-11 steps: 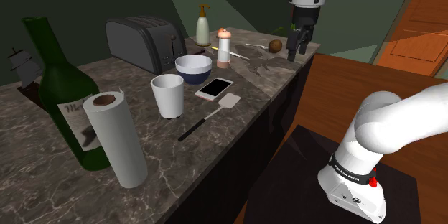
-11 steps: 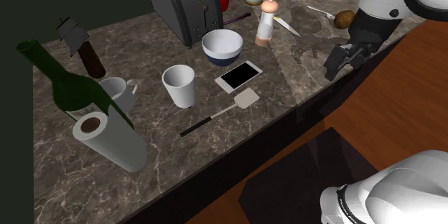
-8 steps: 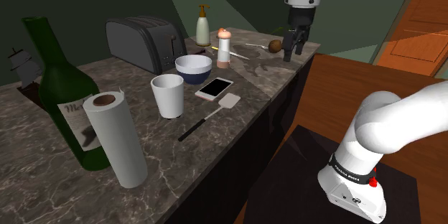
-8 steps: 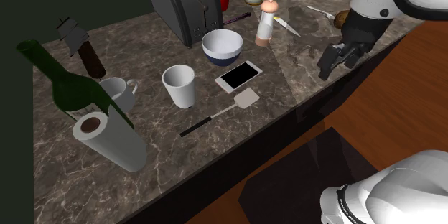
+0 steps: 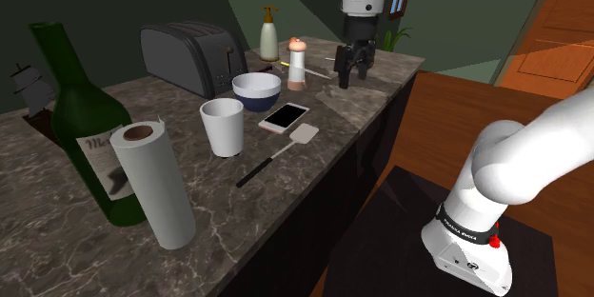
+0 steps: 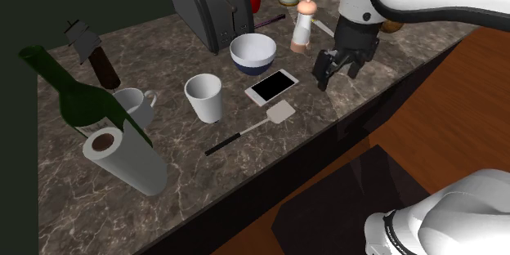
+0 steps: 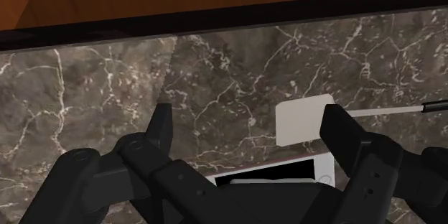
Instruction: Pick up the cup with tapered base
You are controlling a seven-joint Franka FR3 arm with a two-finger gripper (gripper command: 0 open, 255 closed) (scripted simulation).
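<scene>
The dark marble counter runs wide beneath me. At its far end stand the green bottle and the paper-towel roll. The white tapered cup is upright between the roll and the bowl (well apart from me). I hover near the phone, my gripper spread wide, clasping nothing.

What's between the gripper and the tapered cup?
The smartphone lies flat on the counter between the gripper and the white cup, clearest in the second exterior view.
</scene>
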